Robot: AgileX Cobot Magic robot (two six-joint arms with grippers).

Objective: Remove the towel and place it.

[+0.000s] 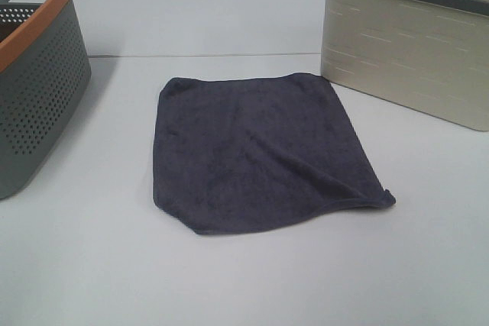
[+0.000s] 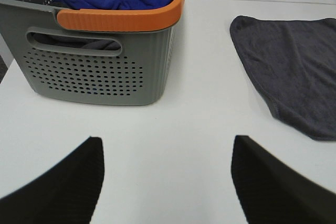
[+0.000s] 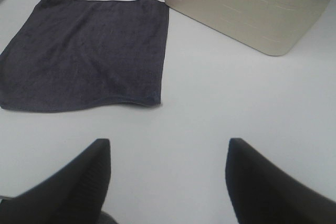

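Note:
The towel (image 1: 260, 150) is a dark charcoal-purple square lying flat on the white table, midway between the two baskets; it also shows as the towel (image 2: 294, 66) and the towel (image 3: 86, 51). Neither arm appears in the exterior high view. My left gripper (image 2: 168, 182) is open over bare table, with nothing between its black fingers (image 2: 68, 182). My right gripper (image 3: 168, 182) is also open and empty, its fingers (image 3: 262, 182) a short way from the towel's nearer edge. Both stay clear of the cloth.
A grey perforated basket (image 1: 38, 74) with an orange rim stands at the left; the left wrist view shows blue and brown cloth inside this basket (image 2: 100, 72). A beige basket (image 1: 412, 43) with a dark rim stands at the right, just past one towel corner.

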